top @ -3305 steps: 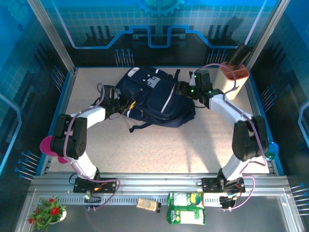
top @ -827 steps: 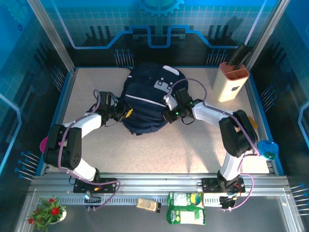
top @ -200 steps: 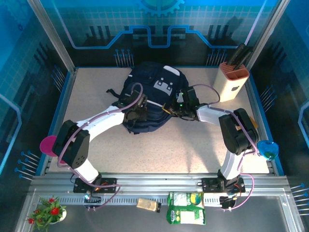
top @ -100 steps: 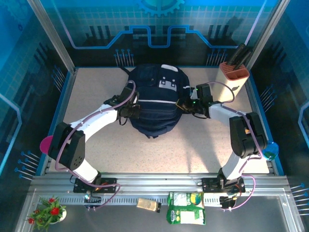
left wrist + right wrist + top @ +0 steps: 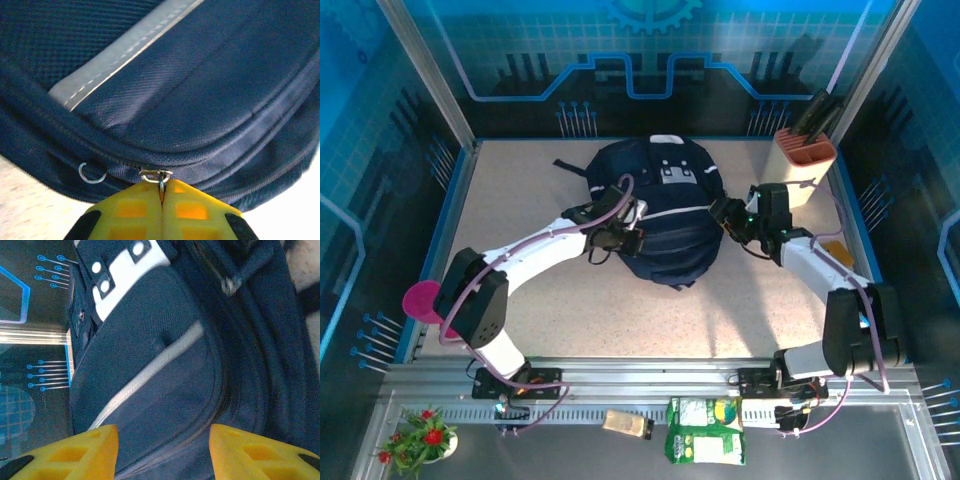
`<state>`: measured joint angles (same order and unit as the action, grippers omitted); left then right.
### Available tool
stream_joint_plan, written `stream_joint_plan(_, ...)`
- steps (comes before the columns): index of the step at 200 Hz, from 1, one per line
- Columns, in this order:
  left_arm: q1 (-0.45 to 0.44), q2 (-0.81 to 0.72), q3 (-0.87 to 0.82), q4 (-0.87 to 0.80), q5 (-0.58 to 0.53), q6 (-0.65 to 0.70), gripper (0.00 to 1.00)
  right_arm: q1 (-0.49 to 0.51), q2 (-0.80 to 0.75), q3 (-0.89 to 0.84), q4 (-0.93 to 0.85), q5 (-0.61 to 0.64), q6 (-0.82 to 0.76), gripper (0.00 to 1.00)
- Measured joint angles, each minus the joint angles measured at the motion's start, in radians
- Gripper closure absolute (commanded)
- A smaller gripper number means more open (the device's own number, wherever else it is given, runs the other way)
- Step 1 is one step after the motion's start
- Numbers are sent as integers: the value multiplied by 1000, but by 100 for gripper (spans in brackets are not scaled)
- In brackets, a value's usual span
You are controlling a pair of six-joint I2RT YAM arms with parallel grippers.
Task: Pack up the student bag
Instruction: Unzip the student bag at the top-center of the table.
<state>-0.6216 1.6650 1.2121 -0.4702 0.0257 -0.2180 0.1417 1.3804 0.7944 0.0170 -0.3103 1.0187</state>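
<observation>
The student bag (image 5: 665,210), dark navy with thin pale stripes and a grey-white patch (image 5: 670,172), lies at the middle back of the table. My left gripper (image 5: 625,238) is at the bag's near-left edge. In the left wrist view it (image 5: 161,189) is shut on a small metal zipper pull (image 5: 159,176) of the bag (image 5: 190,90); a loose metal ring (image 5: 91,174) hangs just to the left. My right gripper (image 5: 727,215) stands open at the bag's right side. In its wrist view, the gripper (image 5: 162,450) has only the bag's fabric (image 5: 165,365) behind the gap.
A beige knife block (image 5: 803,165) stands at the back right corner. A pink round object (image 5: 420,300) sits at the table's left edge. On the front rail lie a green snack packet (image 5: 705,430), a small tan item (image 5: 628,423) and a potted plant (image 5: 420,435).
The right gripper has drawn back to the bag's right side. The bag has shifted to the right, and the left gripper, still shut, moved right with it.
</observation>
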Motion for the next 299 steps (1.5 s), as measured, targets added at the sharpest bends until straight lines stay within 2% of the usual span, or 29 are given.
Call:
stream_joint_plan(31, -68, 58, 60, 3, 47, 0, 100, 25, -72, -87, 2, 45, 95, 49)
stream_joint_plan(61, -99, 109, 109, 2, 68, 0, 100, 57, -77, -117, 17, 57, 156, 51)
stream_joint_plan(132, -103, 129, 129, -26, 73, 11, 100, 85, 47, -79, 100, 40, 191, 58)
stream_joint_plan(162, -103, 132, 142, -48, 64, 24, 100, 89, 87, -60, 103, 41, 196, 71)
stream_joint_plan(191, -103, 137, 156, -98, 10, 66, 100, 90, 98, -37, 66, 58, 158, 83)
stream_joint_plan(237, -56, 137, 158, -131, -21, 108, 100, 95, 98, 2, 7, 84, 100, 87)
stream_joint_plan(299, 45, 149, 171, -109, 27, 29, 100, 98, 154, 51, -16, 66, 41, 87)
